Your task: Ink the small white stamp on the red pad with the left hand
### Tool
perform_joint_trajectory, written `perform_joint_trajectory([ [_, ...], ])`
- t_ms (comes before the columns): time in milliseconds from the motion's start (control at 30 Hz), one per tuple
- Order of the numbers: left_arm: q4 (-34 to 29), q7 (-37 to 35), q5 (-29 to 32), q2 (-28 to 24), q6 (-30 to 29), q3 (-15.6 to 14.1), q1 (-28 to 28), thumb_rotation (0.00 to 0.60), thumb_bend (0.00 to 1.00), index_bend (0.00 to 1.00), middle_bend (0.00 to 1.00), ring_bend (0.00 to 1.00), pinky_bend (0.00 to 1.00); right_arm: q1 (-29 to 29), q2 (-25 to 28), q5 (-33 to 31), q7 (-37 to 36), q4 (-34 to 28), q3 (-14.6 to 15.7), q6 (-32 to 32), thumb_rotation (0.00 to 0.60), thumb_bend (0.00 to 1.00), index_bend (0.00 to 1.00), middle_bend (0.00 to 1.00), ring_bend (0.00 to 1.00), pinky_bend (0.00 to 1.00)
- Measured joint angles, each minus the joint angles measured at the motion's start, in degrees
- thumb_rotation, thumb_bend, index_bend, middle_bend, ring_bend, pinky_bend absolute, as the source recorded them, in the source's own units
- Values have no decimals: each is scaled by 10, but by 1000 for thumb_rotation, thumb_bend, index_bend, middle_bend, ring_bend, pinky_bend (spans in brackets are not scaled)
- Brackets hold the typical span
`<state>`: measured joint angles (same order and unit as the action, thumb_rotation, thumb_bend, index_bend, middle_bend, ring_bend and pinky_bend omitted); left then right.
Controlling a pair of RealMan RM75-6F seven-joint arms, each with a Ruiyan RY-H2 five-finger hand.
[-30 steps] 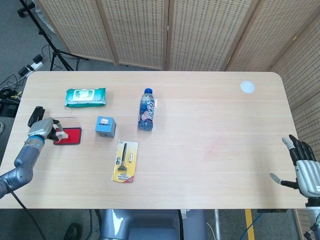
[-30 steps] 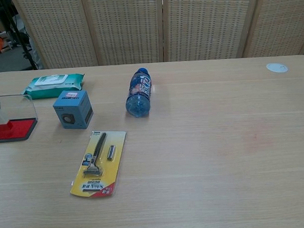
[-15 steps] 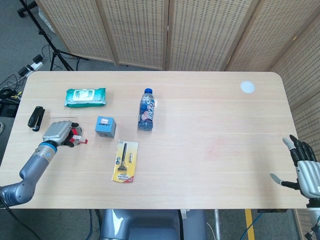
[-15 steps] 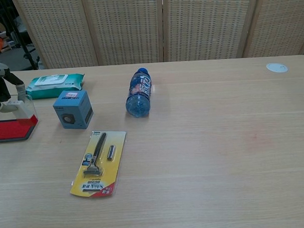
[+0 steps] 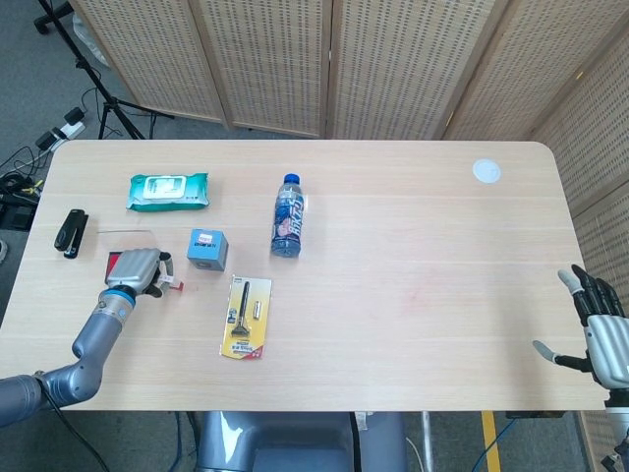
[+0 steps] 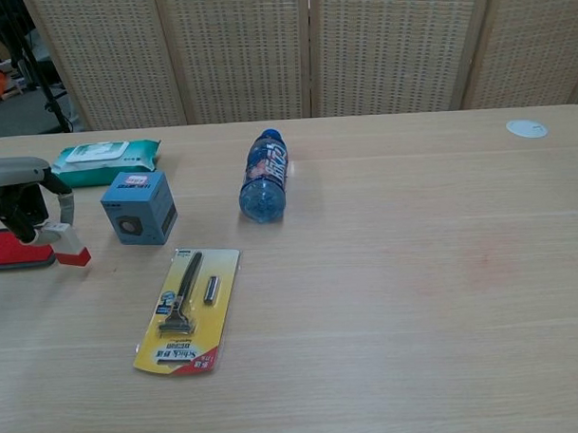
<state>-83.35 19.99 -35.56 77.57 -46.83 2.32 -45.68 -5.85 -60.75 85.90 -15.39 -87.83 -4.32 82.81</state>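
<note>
While folding wicker screens (image 5: 324, 59) stand behind it, a long pale wooden table (image 5: 413, 324) fills most of both views. Lying on its side near the middle of the far half is a blue water bottle (image 5: 286, 216), cap pointing away from the robot. To its left, near the far left corner, rests a green pack of wet wipes (image 5: 168, 191). Closer to the front edge lies a yellow blister card holding a razor (image 5: 246, 317). Just beyond that card sits a small blue box (image 5: 207, 248). A black stapler (image 5: 70, 232) lies at the far left edge, and a small white round disc (image 5: 486, 171) sits near the far right corner.

At the left front, the left hand (image 5: 138, 270) reaches in over the table on its grey arm. Its fingers are curled around the small white stamp (image 6: 67, 245), which it holds with the red-tipped base close to the table surface, just left of the blue box. The red pad (image 6: 10, 248) lies flat on the table directly behind and to the left of that hand, partly hidden by it; the stamp sits beside the pad's right end rather than on it.

At the right front corner, beyond the table edge, the right hand (image 5: 601, 329) is empty with its fingers spread apart.
</note>
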Motion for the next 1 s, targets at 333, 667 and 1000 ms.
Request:
perform_joint_trajectory([
  [333,17,-3,5,10,13,0,6,600,363,616,988,944,931,-1,0,-2,2,0,-1,-2,600,0,0,0,0,0],
  [667,35,-4,0,23,13,-1,14,600,329,616,988,944,931,0,-1,-3,8,-2,-1,-1,600,0,0,0,0,0],
  [1000,33,11,14,24,15,1,10,600,324,603,988,944,931,0,1,-4,5,-3,-2,-1,600,0,0,0,0,0],
])
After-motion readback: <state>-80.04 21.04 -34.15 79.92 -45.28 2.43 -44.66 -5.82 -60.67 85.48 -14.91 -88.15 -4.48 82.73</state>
